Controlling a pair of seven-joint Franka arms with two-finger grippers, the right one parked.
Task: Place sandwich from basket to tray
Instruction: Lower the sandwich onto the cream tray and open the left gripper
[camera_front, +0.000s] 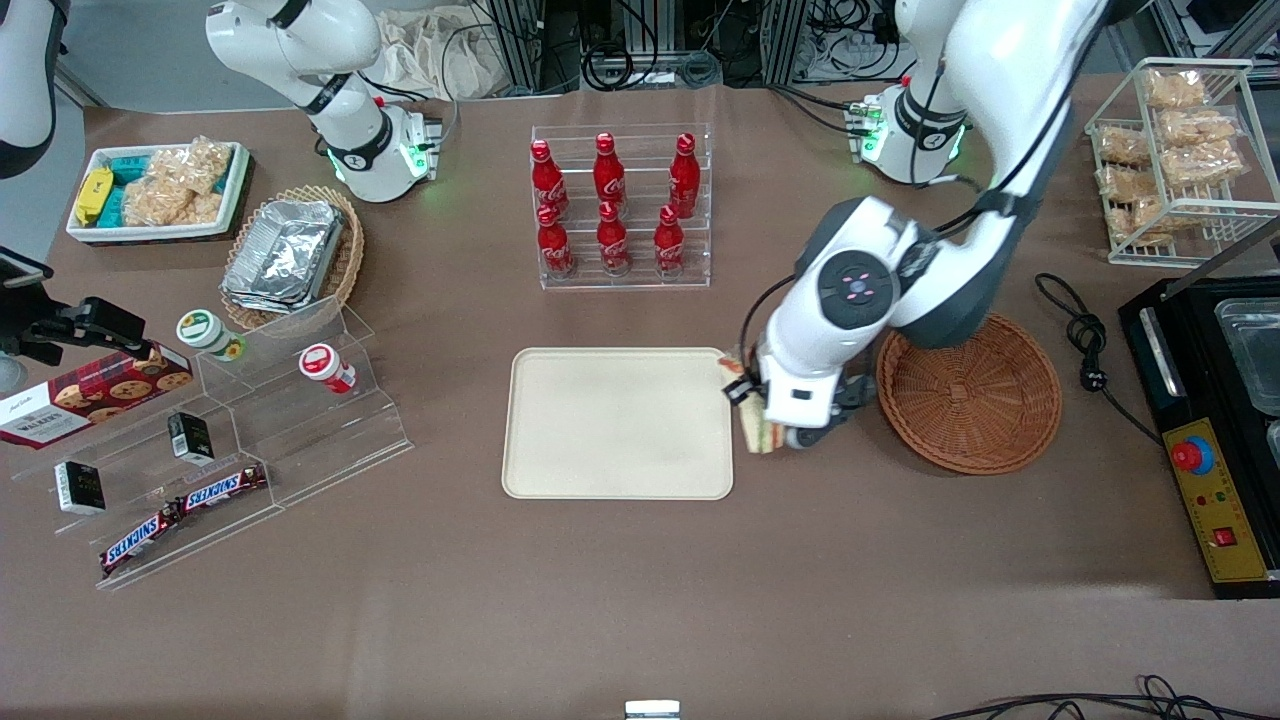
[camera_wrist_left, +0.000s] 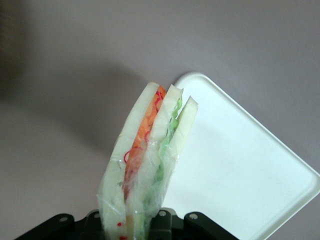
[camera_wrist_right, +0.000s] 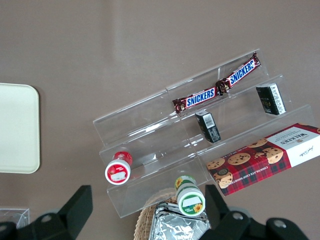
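- The end effector (camera_front: 775, 432) is clamped on the sandwich (camera_front: 757, 428), held in the air just beside the tray's (camera_front: 617, 423) short edge, at the edge toward the working arm's end of the desk (camera_front: 640, 600).
- The basket (camera_front: 969, 392) sits near the tray, toward the working arm's end.
- Cola bottles (camera_front: 612, 205) stand farther back.

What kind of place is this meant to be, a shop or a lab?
Probably a lab staged as a snack counter: cola bottles in a clear rack, Snickers bars on acrylic steps, cables along the table's edge. The gripper holds a sandwich by the tray.
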